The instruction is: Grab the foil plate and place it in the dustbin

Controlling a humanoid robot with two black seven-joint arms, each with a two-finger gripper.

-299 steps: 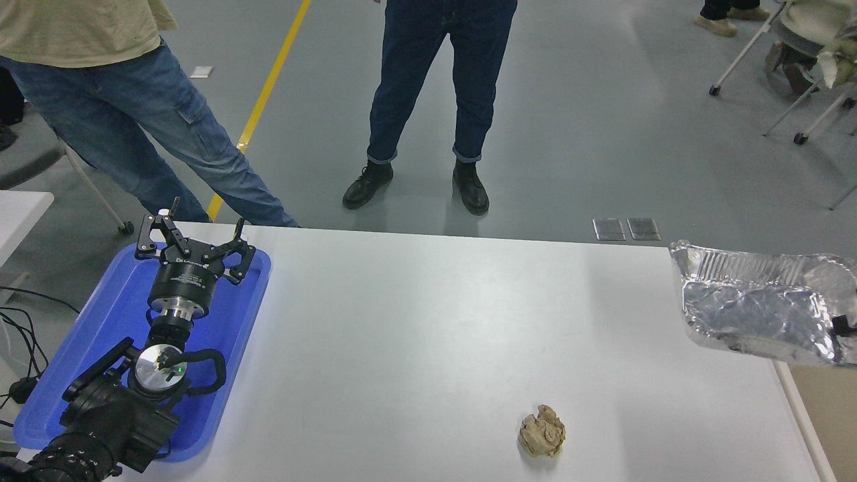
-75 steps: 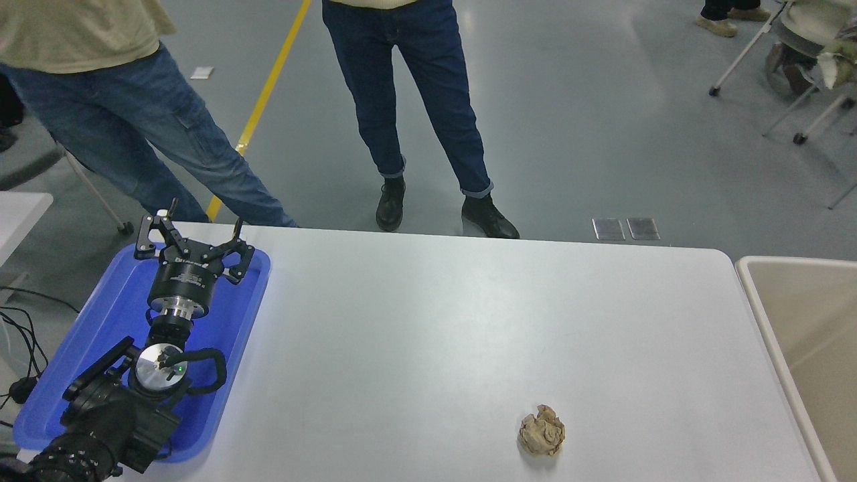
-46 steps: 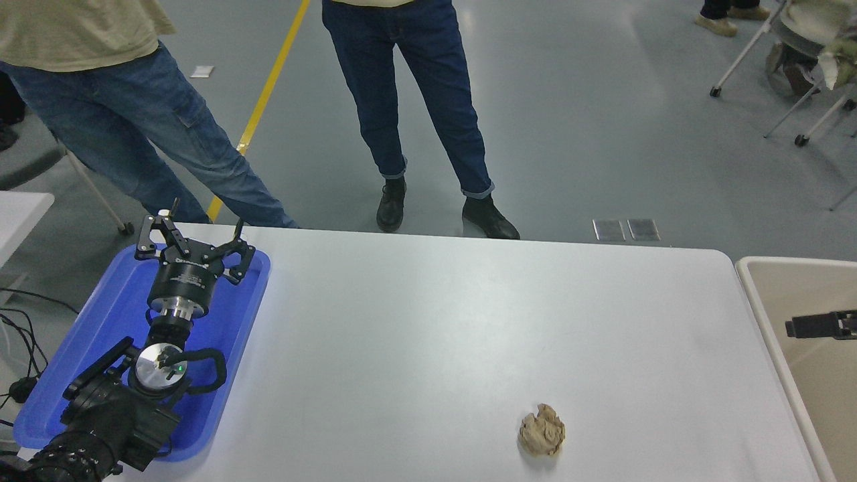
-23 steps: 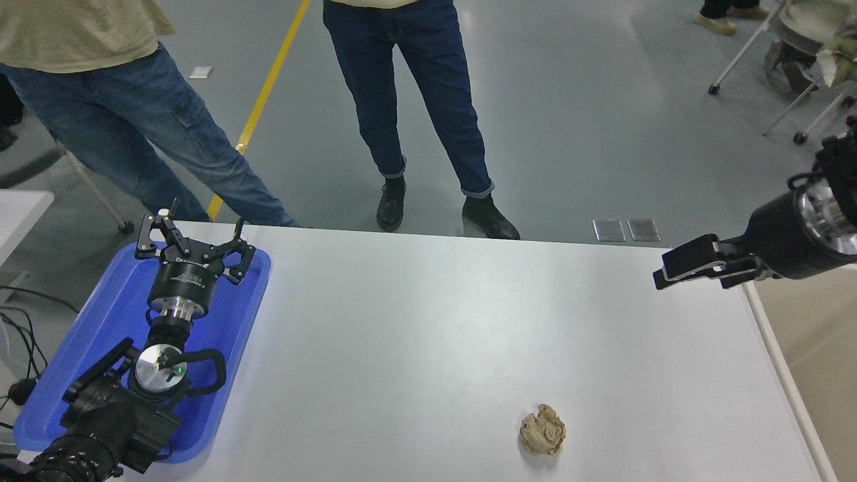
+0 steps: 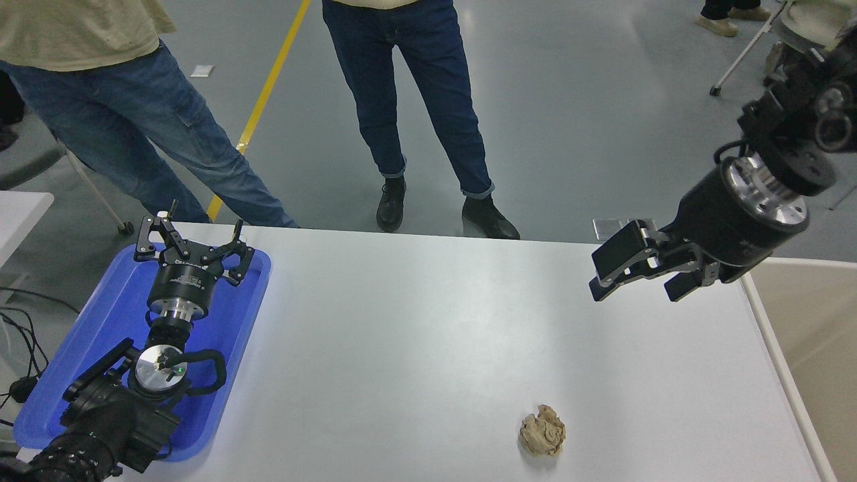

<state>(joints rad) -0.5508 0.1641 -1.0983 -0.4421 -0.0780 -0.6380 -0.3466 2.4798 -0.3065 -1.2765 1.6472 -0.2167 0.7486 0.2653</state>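
The foil plate is not in view. The dustbin is a beige bin with a pale cream rim at the table's right edge; only its left part shows. My right gripper is open and empty, and hangs above the table's far right corner, just left of the dustbin. My left gripper is open and parked at the lower left over the blue tray.
A small brown crumpled paper ball lies on the white table near the front right. A flat blue tray lies under the left arm. Two people stand at the far side. Chairs stand at the top right.
The foil plate, held over the right edge 6.6 s ago, is gone from view. My right arm has come back up from the dustbin and moved left over the table, gripper open.
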